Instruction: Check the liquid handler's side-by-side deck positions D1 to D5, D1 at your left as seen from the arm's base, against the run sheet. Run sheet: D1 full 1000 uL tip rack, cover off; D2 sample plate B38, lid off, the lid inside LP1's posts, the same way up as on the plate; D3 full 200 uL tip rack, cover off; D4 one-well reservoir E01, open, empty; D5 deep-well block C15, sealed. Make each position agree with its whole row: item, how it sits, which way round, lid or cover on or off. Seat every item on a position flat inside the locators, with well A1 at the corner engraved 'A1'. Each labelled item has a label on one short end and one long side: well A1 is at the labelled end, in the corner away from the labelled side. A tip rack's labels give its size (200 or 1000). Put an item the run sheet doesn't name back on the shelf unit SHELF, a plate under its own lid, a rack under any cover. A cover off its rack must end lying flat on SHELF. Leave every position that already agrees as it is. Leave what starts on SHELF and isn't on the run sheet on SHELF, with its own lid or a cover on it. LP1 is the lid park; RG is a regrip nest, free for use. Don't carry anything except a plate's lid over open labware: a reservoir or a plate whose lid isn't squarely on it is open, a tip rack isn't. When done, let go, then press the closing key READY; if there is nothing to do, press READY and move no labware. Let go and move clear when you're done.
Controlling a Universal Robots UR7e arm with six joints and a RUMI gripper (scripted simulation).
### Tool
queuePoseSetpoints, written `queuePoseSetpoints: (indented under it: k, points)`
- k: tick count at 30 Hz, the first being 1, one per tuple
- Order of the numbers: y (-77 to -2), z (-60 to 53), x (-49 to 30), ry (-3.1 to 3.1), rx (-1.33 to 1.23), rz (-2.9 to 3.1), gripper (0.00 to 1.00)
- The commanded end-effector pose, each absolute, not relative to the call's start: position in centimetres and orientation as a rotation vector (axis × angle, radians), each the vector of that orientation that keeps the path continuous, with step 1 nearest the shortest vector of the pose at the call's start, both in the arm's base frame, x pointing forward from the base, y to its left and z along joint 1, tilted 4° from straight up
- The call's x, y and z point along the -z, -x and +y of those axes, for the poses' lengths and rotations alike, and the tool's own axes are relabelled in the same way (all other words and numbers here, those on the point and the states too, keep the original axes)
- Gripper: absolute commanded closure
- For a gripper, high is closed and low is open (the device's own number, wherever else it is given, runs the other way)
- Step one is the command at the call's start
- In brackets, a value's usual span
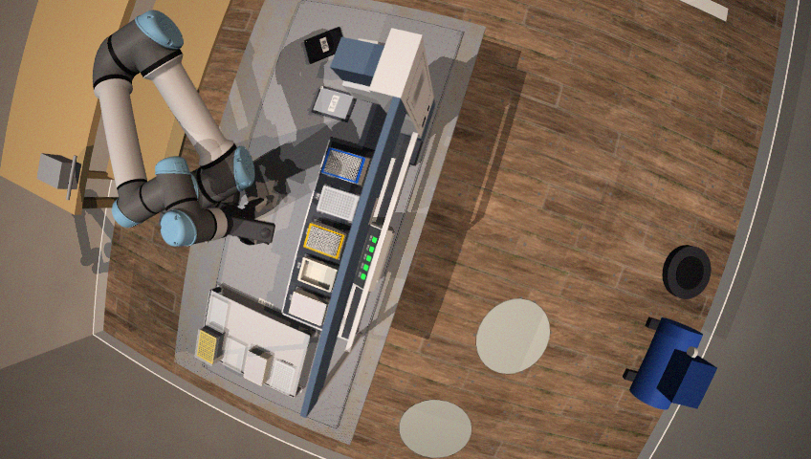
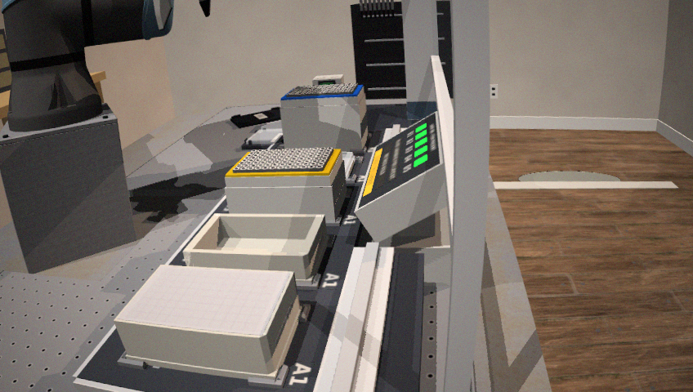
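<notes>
Five items stand in a row on the dark deck. From the far end they are a blue-rimmed tip rack with no cover, a white well plate with no lid, a yellow-rimmed tip rack with no cover, an open empty reservoir, and a sealed deep-well block. A lid lies in the lid park beyond the blue rack. My gripper is open and empty. It hovers over the bench beside the deck, level with the yellow rack. Only a fingertip shows in the exterior view.
The shelf unit at the near end holds a yellow rack and several white items. A black nest lies at the far end. A tilted panel with green lights and a tall frame stand behind the deck.
</notes>
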State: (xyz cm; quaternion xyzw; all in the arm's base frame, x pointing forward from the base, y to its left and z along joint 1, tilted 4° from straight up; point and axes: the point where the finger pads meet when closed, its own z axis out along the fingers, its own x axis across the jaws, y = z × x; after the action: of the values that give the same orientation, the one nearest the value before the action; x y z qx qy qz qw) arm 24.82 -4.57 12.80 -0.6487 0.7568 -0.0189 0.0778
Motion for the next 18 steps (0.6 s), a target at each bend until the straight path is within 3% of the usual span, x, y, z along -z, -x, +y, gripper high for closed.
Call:
queuePoseSetpoints:
  k: [1, 18]
  points:
    - [-33.78, -0.28, -12.54, 1.979, 0.017, 2.344, 0.18]
    - [-34.65, 0.17, -12.53, 1.979, 0.017, 2.344, 0.18]
